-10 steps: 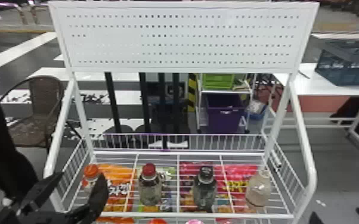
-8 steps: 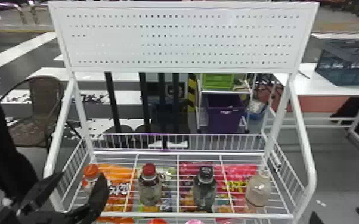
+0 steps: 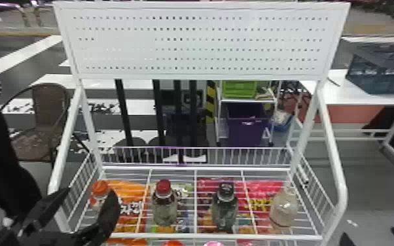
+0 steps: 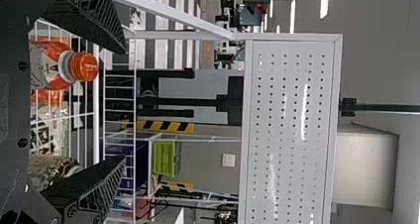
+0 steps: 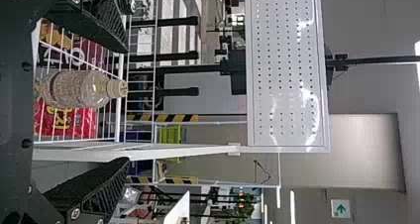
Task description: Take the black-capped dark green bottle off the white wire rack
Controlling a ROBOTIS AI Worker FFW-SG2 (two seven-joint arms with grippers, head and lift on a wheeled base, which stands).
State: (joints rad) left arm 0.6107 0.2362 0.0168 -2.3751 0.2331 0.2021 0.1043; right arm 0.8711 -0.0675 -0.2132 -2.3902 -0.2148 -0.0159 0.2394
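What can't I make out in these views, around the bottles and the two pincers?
Black-capped dark green bottle, right wrist view: body behind right pincer.
Orange-capped bottle, head view: lower body behind left pincer.
Right pincer, head view: mostly cut off by bottom edge.
Pink top, head view: whatever is beneath, cut off by bottom edge.

Glossy white metal wire rack (image 3: pixel 195 168).

green arrow pointed left on white sign (image 5: pixel 340 209), far wall (image 5: pixel 369 206), white lettering sat on orange packet (image 3: pixel 124 188) at left, yellow on red packet (image 3: pixel 265 193) at right, wording was unclear
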